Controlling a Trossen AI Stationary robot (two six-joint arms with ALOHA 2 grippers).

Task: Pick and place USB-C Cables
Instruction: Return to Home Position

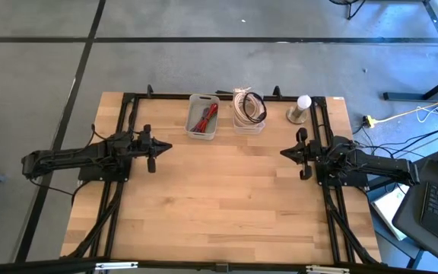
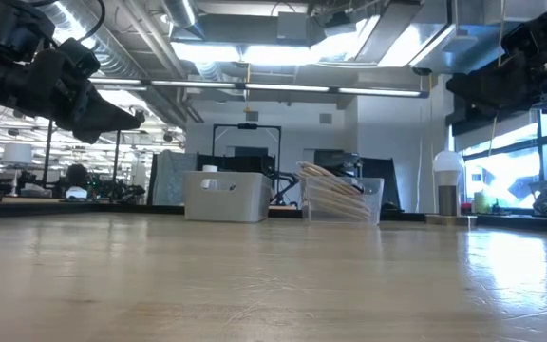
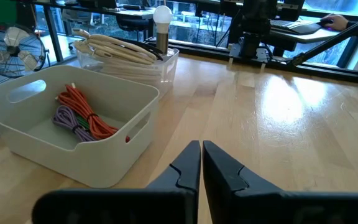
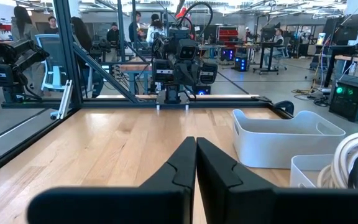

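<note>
wooden table [image 1: 226, 198], two cable bins [image 1: 203, 116], workshop behind

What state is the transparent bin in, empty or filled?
Filled: cream-white cable coils and a black cable pile above the transparent bin rim.

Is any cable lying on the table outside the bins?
No: red cables lie in the white bin, coiled cables in the transparent bin, none outside.

high: overhead, down | low: tabletop level | wrists: inward, sharing white bin [image 3: 104, 155]
</note>
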